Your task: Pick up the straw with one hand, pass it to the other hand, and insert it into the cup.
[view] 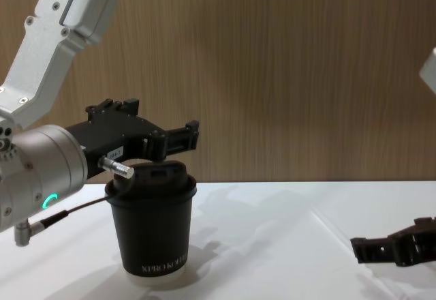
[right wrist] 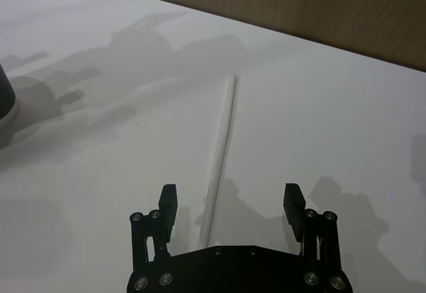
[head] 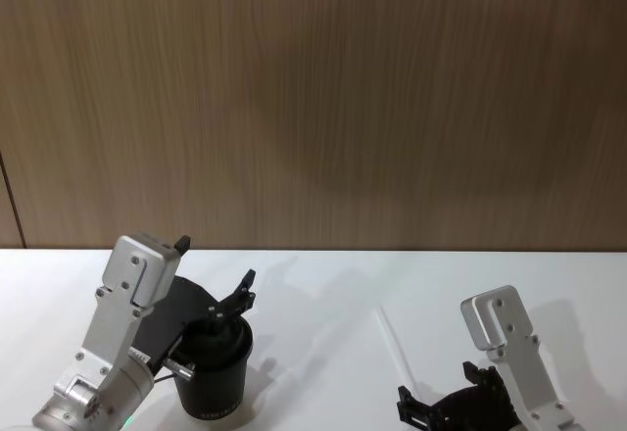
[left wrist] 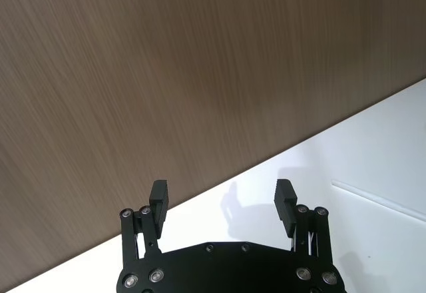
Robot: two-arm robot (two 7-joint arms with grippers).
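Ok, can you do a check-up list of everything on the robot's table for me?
Surface: white table, smooth.
Job's things: straw lies flat on the right side; cup stands upright on the left, lid on.
Clutter: nothing seen.
Grippers: left gripper open, up by the cup's lid; right gripper open, low near the table, lined up with the straw.
Cables: thin black cable at the left wrist.
Surroundings: wooden wall behind.

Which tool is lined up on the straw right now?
The right tool: open, low over the table, straw lying between its fingers. The left tool, also open, sits up at the cup lid.
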